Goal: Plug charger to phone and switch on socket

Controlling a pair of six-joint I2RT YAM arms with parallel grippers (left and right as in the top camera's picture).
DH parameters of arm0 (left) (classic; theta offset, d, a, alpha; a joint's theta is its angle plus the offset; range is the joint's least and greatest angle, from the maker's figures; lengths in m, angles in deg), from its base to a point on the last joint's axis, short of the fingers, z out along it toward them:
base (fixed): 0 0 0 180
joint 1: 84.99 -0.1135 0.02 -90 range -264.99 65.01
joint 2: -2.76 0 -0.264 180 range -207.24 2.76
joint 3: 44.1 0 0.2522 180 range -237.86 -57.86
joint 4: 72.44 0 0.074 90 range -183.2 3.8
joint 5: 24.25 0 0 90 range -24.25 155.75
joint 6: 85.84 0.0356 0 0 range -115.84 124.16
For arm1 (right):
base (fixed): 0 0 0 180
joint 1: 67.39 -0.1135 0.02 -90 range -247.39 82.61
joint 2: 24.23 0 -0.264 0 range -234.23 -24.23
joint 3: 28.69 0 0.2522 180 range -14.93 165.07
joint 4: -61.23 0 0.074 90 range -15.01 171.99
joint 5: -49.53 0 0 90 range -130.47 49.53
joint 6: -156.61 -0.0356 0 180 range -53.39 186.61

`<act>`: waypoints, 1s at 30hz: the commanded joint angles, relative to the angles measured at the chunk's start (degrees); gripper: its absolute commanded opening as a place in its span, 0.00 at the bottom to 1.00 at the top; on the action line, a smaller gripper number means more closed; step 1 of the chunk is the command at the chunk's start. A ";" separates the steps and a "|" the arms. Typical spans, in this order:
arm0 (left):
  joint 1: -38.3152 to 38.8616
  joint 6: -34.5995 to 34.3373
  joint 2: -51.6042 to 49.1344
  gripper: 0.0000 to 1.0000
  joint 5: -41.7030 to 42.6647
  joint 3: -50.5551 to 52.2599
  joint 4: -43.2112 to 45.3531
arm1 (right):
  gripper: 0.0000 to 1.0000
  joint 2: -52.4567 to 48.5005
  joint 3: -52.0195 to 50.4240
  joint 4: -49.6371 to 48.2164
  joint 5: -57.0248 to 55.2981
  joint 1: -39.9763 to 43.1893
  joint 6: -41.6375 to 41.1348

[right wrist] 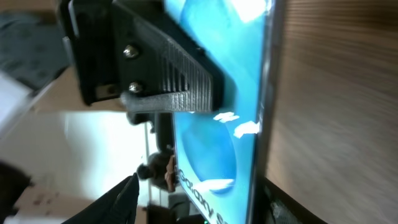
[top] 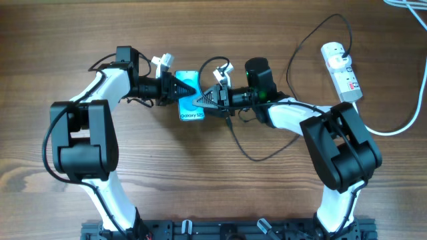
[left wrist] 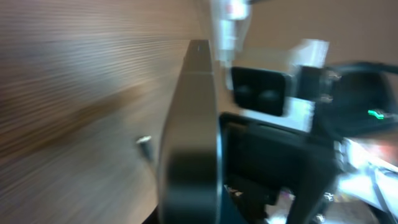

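Note:
The phone [top: 191,115] is held up over the middle of the table with its teal-blue screen up. My left gripper [top: 181,89] comes from the left and is shut on the phone's far part. Its ridged finger [right wrist: 174,81] lies on the screen. My right gripper [top: 201,101] comes from the right and is open astride the phone's right edge, with a gap between one finger and the screen. The left wrist view shows the phone edge-on [left wrist: 186,124], blurred. The charger cable [top: 255,157] loops under my right arm. The socket [top: 341,70] lies at the far right.
The thick white cord [top: 407,123] curves off the socket along the right table edge. The black cable also arcs up near the back edge [top: 333,19]. Both arm bases stand at the front. The rest is bare wood.

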 commanded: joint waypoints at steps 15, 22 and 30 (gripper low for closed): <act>5.79 -23.30 0.61 0.04 -57.75 -18.36 -23.12 | 0.61 -0.50 0.09 28.15 -19.71 1.75 24.61; 15.15 -26.64 -0.92 0.04 -68.35 -19.32 -25.88 | 0.61 -0.50 0.09 27.58 -19.76 1.75 24.74; 22.29 -26.64 -3.41 0.04 -73.72 -19.32 -25.22 | 0.61 -0.50 0.07 27.61 -19.89 1.75 24.79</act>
